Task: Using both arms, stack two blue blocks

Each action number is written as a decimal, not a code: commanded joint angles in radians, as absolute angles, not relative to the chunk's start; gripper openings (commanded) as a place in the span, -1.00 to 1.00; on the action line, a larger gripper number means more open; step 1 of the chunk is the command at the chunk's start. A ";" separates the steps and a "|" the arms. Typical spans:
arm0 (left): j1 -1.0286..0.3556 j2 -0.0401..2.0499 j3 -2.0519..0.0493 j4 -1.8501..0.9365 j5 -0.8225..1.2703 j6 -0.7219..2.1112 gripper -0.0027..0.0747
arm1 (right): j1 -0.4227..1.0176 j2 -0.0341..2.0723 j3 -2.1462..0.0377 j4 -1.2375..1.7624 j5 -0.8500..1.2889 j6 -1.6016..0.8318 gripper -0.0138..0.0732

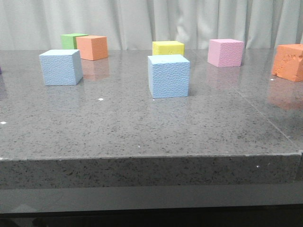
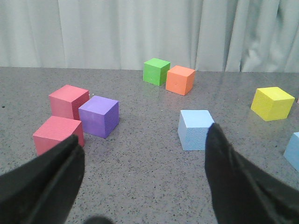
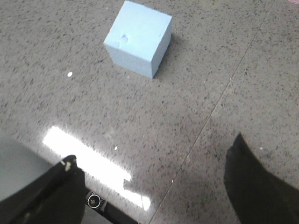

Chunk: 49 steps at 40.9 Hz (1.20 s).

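Note:
Two light sky-blue textured cubes stand apart on the grey speckled table: one at the left [image 1: 60,67], one near the middle [image 1: 168,75]. No gripper shows in the front view. In the left wrist view my left gripper [image 2: 145,142] is open and empty, with a blue cube [image 2: 195,129] just beyond its right finger and the edge of the other blue cube [image 2: 293,150] at the frame's side. In the right wrist view my right gripper [image 3: 152,156] is open and empty above the table's front edge, with a blue cube [image 3: 138,38] well beyond it.
Green [image 1: 72,40], orange [image 1: 92,47], yellow [image 1: 168,48] and pink [image 1: 225,52] cubes line the back; a dented orange cube [image 1: 289,62] sits at the right edge. The left wrist view shows two red cubes [image 2: 68,101] [image 2: 57,134] and a purple one [image 2: 98,116].

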<state>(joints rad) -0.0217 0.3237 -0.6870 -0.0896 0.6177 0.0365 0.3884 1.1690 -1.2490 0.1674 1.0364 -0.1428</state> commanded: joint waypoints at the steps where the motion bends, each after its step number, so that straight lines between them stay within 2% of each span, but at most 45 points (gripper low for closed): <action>1: -0.019 0.341 -0.711 -0.099 0.530 0.028 0.45 | 0.380 1.048 -1.192 0.197 0.941 -0.176 0.73; 11: -0.019 0.341 -0.711 -0.099 0.530 0.028 0.45 | 0.380 0.782 -0.979 0.196 0.806 -0.176 0.73; 21: -0.019 0.341 -0.711 -0.099 0.530 0.028 0.45 | 0.380 0.616 -0.884 0.195 0.781 -0.176 0.73; 49: -0.021 0.341 -0.711 -0.099 0.528 0.028 0.45 | 0.380 0.605 -0.881 0.196 0.834 -0.176 0.73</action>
<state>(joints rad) -0.0217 0.3237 -0.6870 -0.0896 0.6177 0.0365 0.3884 0.6028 -0.8568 0.1832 0.8970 -0.1641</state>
